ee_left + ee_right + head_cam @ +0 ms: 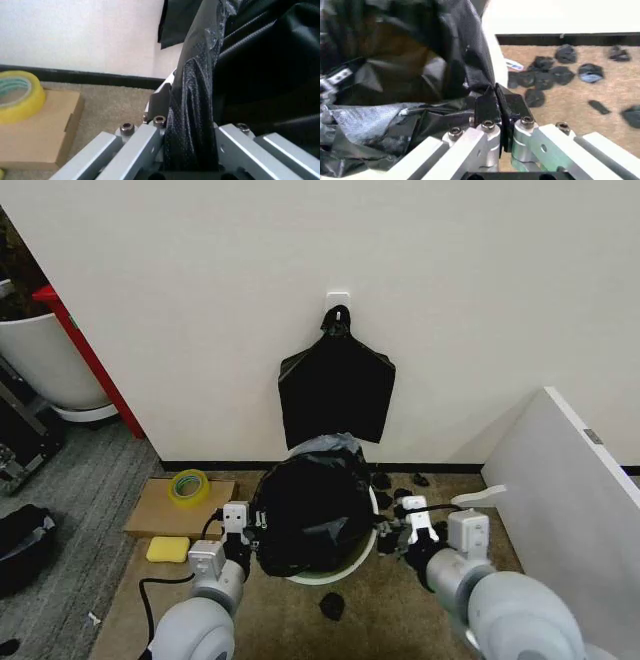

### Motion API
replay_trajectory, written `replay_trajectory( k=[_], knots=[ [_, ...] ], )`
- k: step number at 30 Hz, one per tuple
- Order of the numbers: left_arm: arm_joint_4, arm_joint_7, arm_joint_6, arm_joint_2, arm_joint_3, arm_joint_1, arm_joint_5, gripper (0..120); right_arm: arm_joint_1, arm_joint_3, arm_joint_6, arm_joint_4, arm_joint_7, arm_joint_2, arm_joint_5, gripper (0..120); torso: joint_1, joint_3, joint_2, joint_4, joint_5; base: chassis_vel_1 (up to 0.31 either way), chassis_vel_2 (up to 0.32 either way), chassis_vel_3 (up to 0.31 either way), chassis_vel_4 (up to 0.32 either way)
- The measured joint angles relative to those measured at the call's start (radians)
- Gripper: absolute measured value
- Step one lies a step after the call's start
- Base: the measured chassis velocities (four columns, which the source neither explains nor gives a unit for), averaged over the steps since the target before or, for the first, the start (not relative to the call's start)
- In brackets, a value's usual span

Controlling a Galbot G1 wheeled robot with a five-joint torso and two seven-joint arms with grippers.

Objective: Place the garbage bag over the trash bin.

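The glossy black garbage bag (310, 510) is draped over the mouth of the cream-white trash bin (337, 572), standing on the carpet by the wall. My left gripper (246, 532) is at the bin's left side, shut on a bunched fold of the bag (192, 123). My right gripper (396, 532) is at the bin's right side. In the right wrist view its pads (489, 107) pinch the bag's edge (445, 75) next to the bin's white rim (494, 56). The bag billows above the opening and hides most of the bin.
A flat black bundle of bags (336, 388) hangs on the wall behind. A yellow tape roll (188, 486) lies on cardboard (160, 515) and a yellow sponge (168, 550) lies to the left. Black scraps (332, 605) dot the carpet. A white panel (575, 480) stands right, a planter pot (45, 360) far left.
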Motion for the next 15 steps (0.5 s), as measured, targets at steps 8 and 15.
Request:
replay_trajectory(
  k=[8, 15],
  knots=[
    [-0.014, 0.004, -0.024, 0.008, -0.013, 0.004, -0.063, 1, -0.053, 0.090, -0.028, -0.016, -0.008, -0.058, 0.034, 0, 0.000, 0.000, 0.000, 0.0000, 0.0002, 0.000, 0.000, 0.000, 0.000],
    [-0.026, 0.021, -0.045, 0.002, -0.016, 0.006, -0.105, 1, -0.071, 0.123, -0.043, -0.041, -0.056, -0.073, 0.094, 0, 0.000, 0.000, 0.000, 0.0000, 0.0002, 0.000, 0.000, 0.000, 0.000]
  ],
)
